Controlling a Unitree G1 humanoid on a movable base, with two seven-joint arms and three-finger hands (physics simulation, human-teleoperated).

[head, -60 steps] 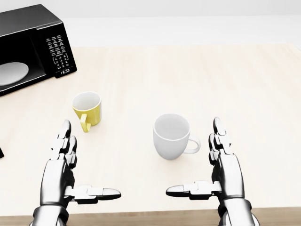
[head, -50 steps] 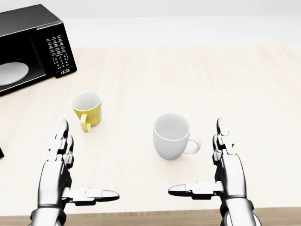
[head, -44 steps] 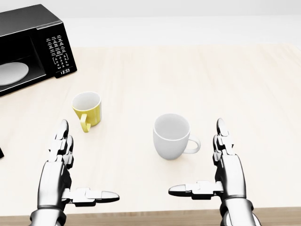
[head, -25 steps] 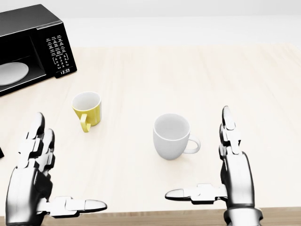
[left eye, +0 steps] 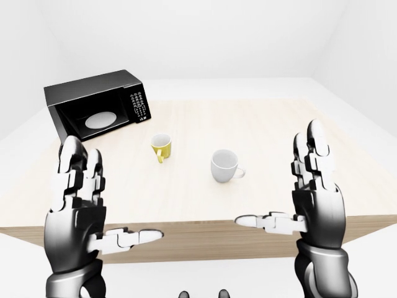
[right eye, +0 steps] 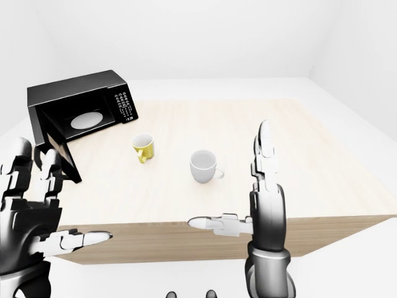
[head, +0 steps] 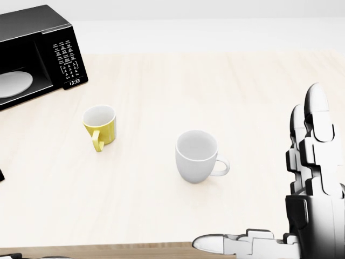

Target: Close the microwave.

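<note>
Both hands empty. Left hand (left eye: 77,208) fingers straight up, thumb out sideways, fully spread, holding nothing. Right hand (left eye: 315,198) same pose, nothing in it. Both hover at the near table edge, well apart from everything on it.

Microwave (right eye: 80,105) sits at far-left of the table in the eye views, black box, keypad on its right side, white plate visible inside the cavity. Door (right eye: 57,149) is swung out on the left hinge, seen edge-on in right-eye view, sticking toward me over the table, inside its left edge.

Handling, my guess: door is rigid, light, swings on a hinge w/ low resistance; latch prob needs a firm last push. No grasp needed: flat push w/ left palm on the outer face near the free edge, sweeping right toward the cavity. Body is prob heavy enough not to slide, but glossy, so push square, not glancing.

Table (head: 226,91): pale wood top, flat, matte. Yellow mug (head: 101,125) near the microwave, white mug (head: 197,156) mid-table, both upright, empty as far as I can see, apart from each other. Yellow one is near the door's swing path, watch elbow.

Room: plain white walls + floor, nothing else visible.
</note>
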